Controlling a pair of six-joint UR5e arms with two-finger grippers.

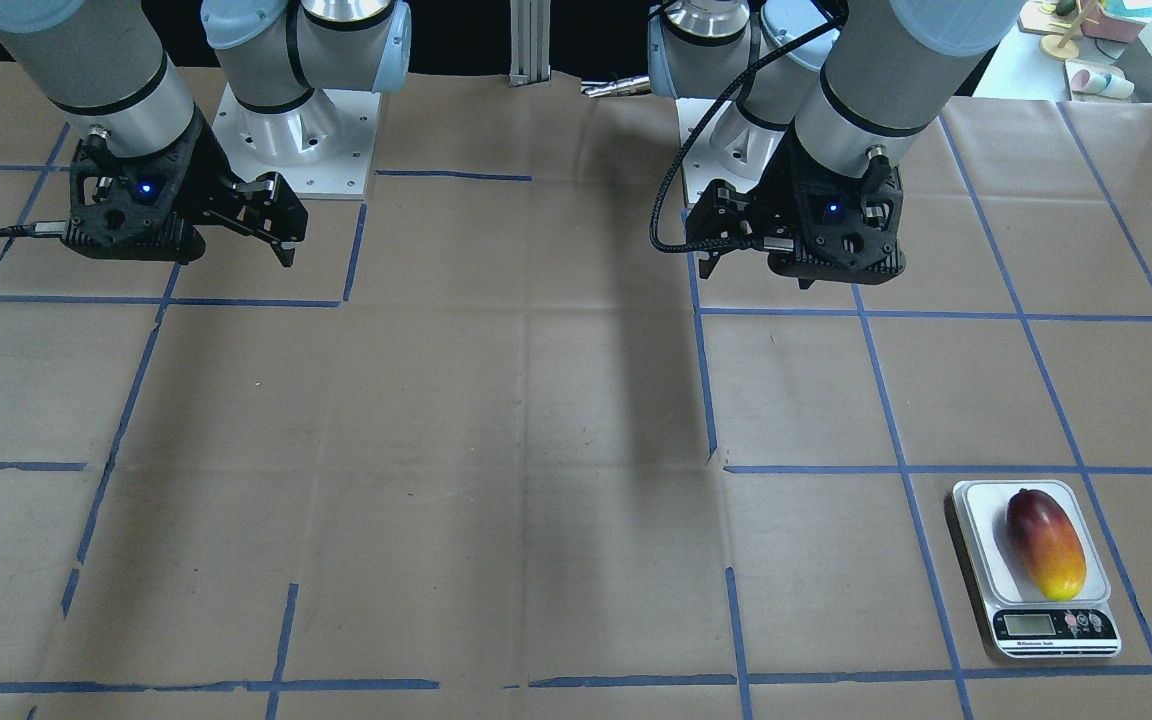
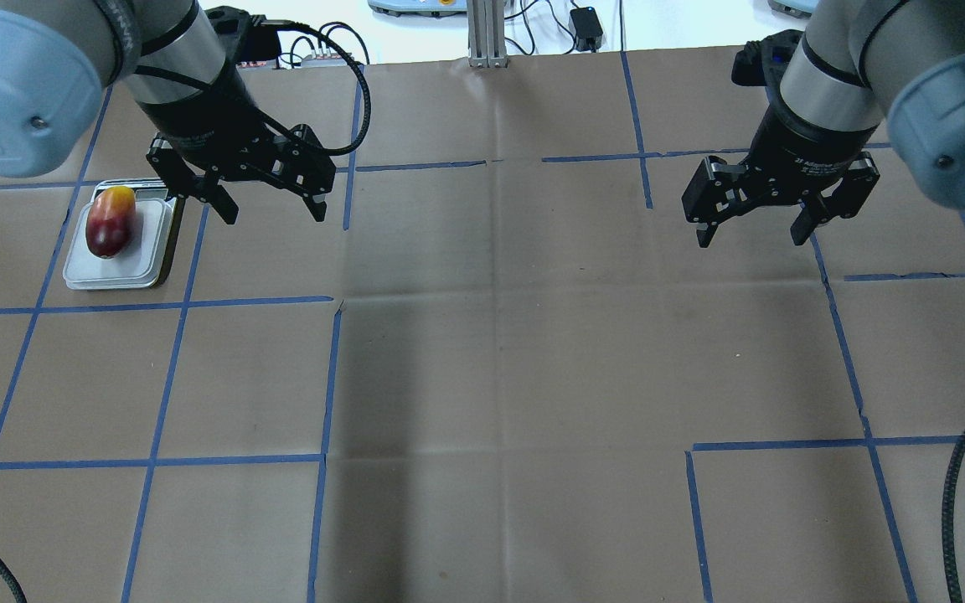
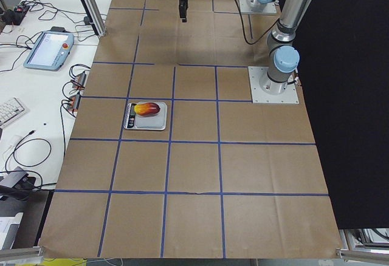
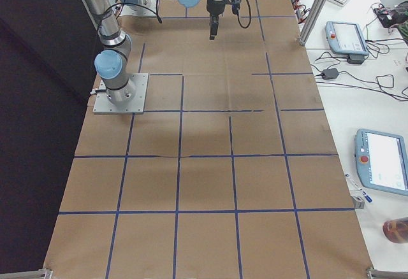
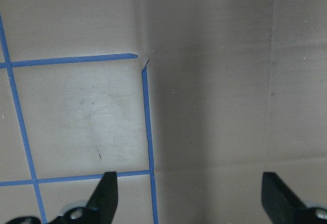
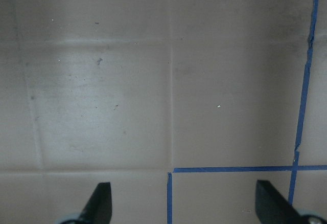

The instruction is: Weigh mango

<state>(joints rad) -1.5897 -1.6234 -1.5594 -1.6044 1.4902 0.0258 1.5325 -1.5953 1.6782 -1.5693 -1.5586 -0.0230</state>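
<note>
The mango, dark red fading to yellow, lies lengthwise on the white platform of a small digital scale. In the overhead view the mango and scale sit at the far left. They also show in the exterior left view, the mango on the scale. My left gripper hangs open and empty above the table, just right of the scale, touching nothing. Its wrist view shows only bare paper between the spread fingertips. My right gripper is open and empty over the table's right half.
Brown paper with a blue tape grid covers the table. An aluminium post stands at the far edge. A black cable loops in at the lower right. Teach pendants lie on the side table.
</note>
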